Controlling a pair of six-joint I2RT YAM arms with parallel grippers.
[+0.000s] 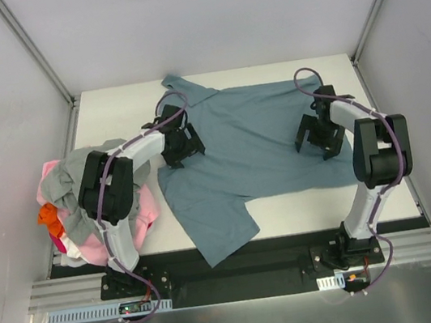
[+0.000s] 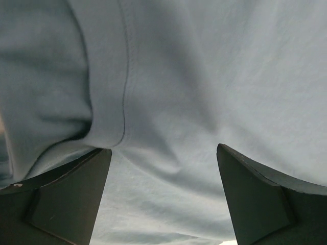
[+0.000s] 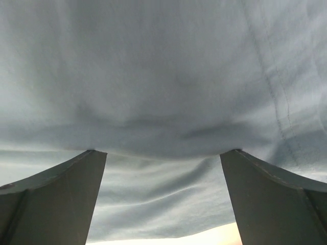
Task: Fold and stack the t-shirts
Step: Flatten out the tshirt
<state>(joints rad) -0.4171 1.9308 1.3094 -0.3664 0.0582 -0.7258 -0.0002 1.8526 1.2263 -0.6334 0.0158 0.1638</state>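
ok, blue shirt (image 1: pixel 261 138) is spread flat across the middle of the table (image 1: pixel 113 112), long axis running left-right. collar (image 1: pixel 179 85) end sits far left, hem end off to the right, and one sleeve (image 1: pixel 224 238) pokes toward the near edge & hangs a bit over it. left claw (image 1: pixel 183 148) is down on the collar-side part and right claw (image 1: pixel 318 138) on the hem-side part, so each arm is right over its own end, no reaching across. left wrist cam: left claw (image 2: pixel 162 149) has its jaws spread wide, cloth filling the view beyond them, a stitched seam (image 2: pixel 124 76) left of centre, nothing pinched that i can see. right wrist cam: right claw (image 3: pixel 163 151) is wide open too, w/ a soft ridge of cloth bulging betw the fingers, not gripped. so the cloth lies straight below & ahead of both claws. my read: next is a pinch at both ends, then a fold across the long axis. surface is smooth white table and the cloth is limp, so it prob slides easy and a shallow pinch may catch only one layer. room: a white strip shows on the far side & near right, walls close on both sides. the left edge is crowded w/ a heap of grey shirt (image 1: pixel 66 177), pink shirt (image 1: pixel 97 239) & orange shirt (image 1: pixel 47 214) just beside the blue one. the left arm's elbow sits over that heap in the top view, so it's a snag risk.
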